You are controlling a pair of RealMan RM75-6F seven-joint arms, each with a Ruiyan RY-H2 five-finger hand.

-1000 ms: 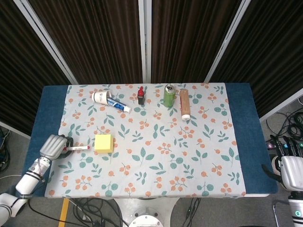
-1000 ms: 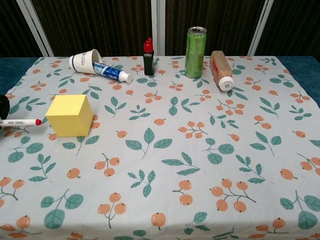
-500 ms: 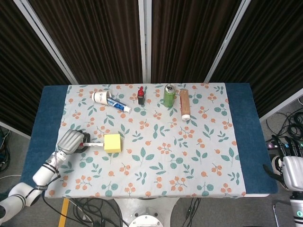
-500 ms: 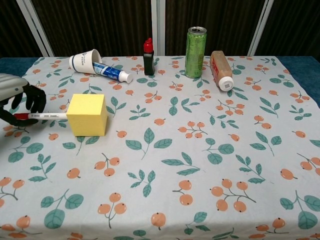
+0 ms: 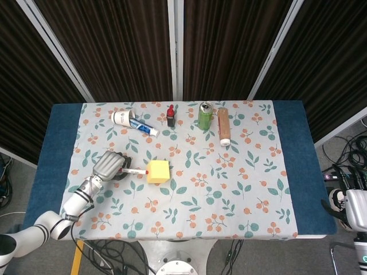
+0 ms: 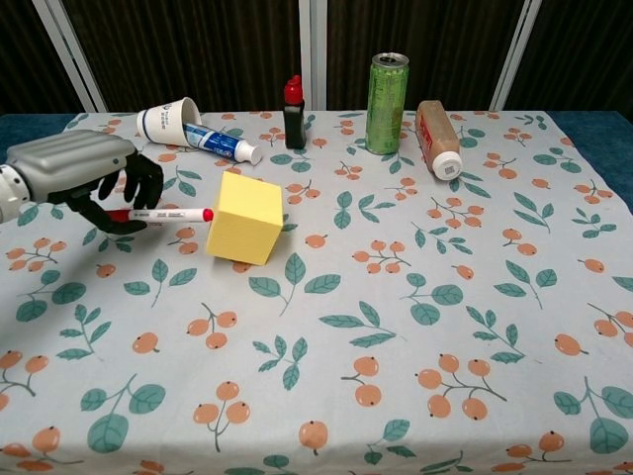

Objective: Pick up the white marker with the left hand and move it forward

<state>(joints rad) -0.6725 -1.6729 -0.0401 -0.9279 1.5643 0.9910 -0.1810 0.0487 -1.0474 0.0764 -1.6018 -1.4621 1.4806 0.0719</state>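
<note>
Marker (image 6: 158, 214) sits left of frame centre, pinched in your left hand (image 6: 84, 178), red tip touching the yellow cube (image 6: 245, 218). The cube looks tilted; keep driving that way and you likely shove or topple it, or the pen twists out of the pinch. Lift clear first. Right hand (image 5: 355, 210) is at the lower right edge; can't tell its fingers.

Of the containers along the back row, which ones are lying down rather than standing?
The paper cup and the brown bottle lie on their sides; the green can and small red-capped bottle stand upright.
</note>
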